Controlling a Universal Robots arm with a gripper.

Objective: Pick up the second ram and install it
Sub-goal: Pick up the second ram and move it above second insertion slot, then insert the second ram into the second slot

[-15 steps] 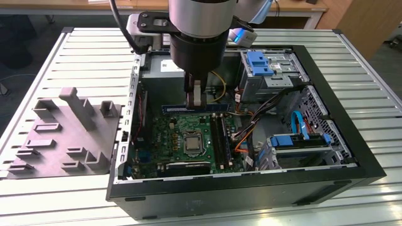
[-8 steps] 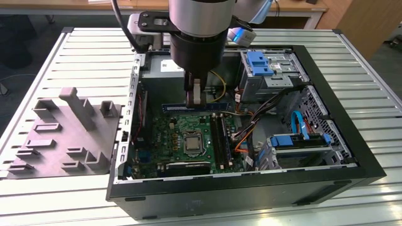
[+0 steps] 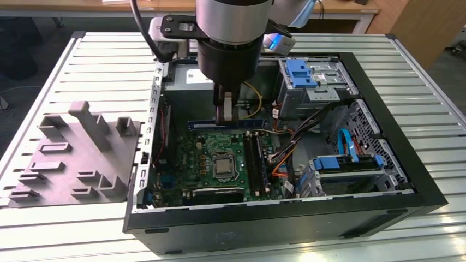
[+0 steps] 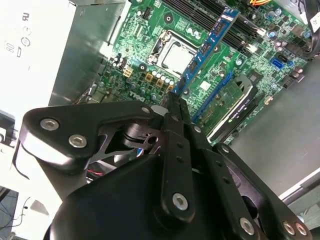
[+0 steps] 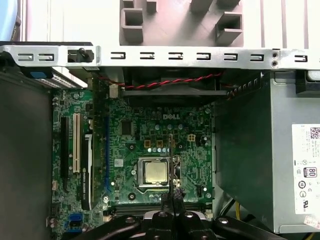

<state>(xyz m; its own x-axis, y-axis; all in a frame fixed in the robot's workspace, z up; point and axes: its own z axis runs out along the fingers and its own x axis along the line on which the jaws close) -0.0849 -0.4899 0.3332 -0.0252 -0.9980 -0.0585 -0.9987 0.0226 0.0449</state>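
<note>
Blue second ram (image 4: 207,45), long, thin, black-chipped, tight in the pinch of the hand (image 4: 173,98) over the motherboard (image 4: 137,42).

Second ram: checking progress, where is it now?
In the exterior view, the second ram sits clamped in the gripper, hovering above the motherboard inside the open case.
</note>
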